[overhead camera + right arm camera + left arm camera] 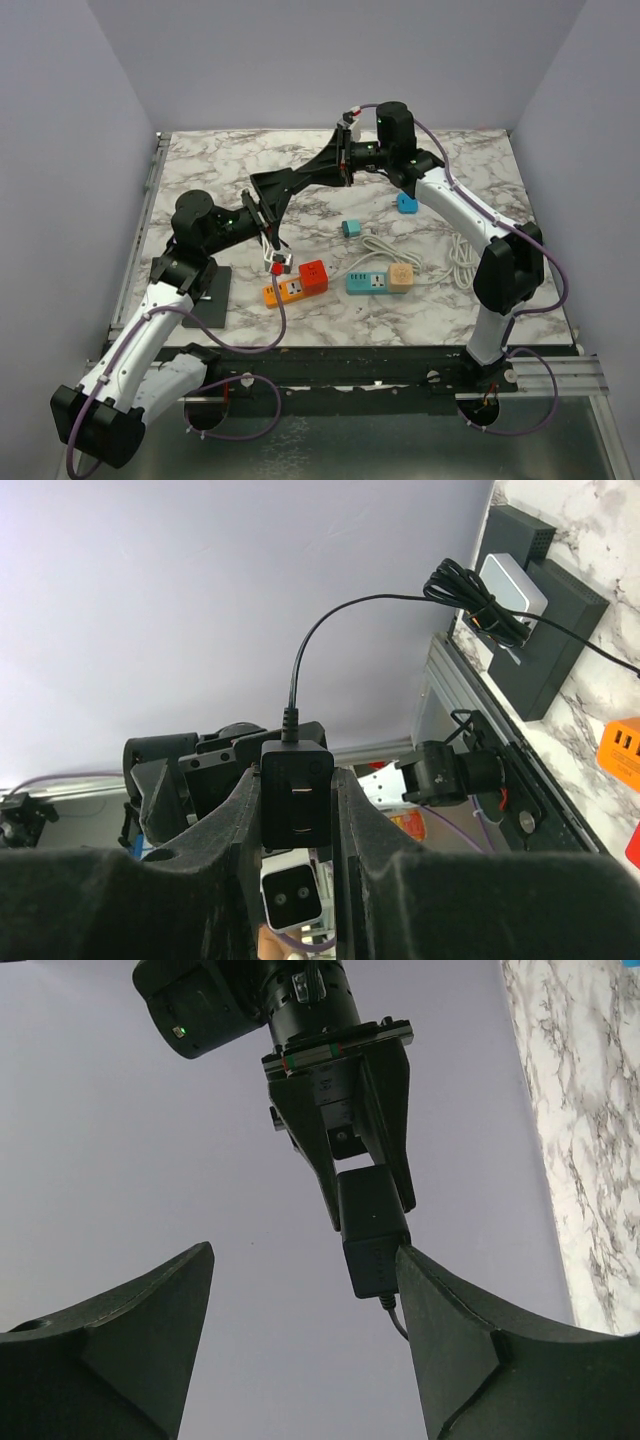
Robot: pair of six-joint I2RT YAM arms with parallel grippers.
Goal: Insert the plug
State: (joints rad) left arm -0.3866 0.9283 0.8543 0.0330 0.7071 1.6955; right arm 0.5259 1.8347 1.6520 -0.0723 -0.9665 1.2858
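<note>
Mid-air handover step: right jaws clamp the black plug (296,798) above the far middle of the counter (470,170), left jaws gape wide beside it, so next move means closing the left jaws on the plug, then opening the right.

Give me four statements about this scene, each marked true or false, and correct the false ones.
1. The right tool is shut on the black plug. True.
2. The left tool grips that plug too. False: its jaws stand open, with the plug close by one finger.
3. The black plug sits in the teal power strip. False: it is held up in the air, and a beige plug sits in that strip.
4. An orange power strip lies on the table. True.
</note>
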